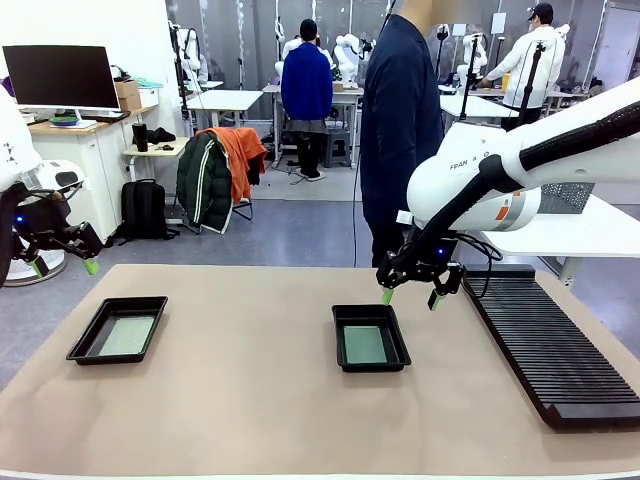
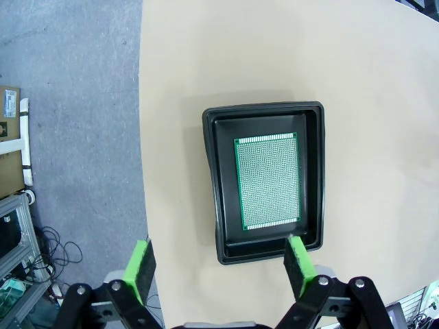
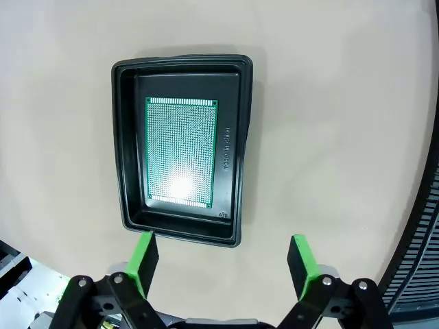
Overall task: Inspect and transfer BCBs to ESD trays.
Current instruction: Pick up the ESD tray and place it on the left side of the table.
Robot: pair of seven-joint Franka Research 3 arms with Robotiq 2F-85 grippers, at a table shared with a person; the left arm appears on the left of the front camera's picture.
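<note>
Both claws [image 2: 218, 271] [image 3: 224, 264] gape, empty, above trays [image 2: 212, 178] [image 3: 127, 147] holding boards [image 2: 268, 181] [image 3: 181, 151]

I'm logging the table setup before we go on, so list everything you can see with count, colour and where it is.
ESD trays: two, black; left tray near the table's left side, right tray near the middle.
BCBs: two, green; one flat in the left tray, one flat in the right tray.
Slotted rack: one, black, ribbed, along the table's right side.
Table: one, tan top.
Person: one, dark top, standing at the far side.
Left tool: black with green pads, open, holding nothing, at the table's left edge, above the left side of the left tray.
Right tool: black with green pads, open, holding nothing, above the far end of the right tray.
</note>
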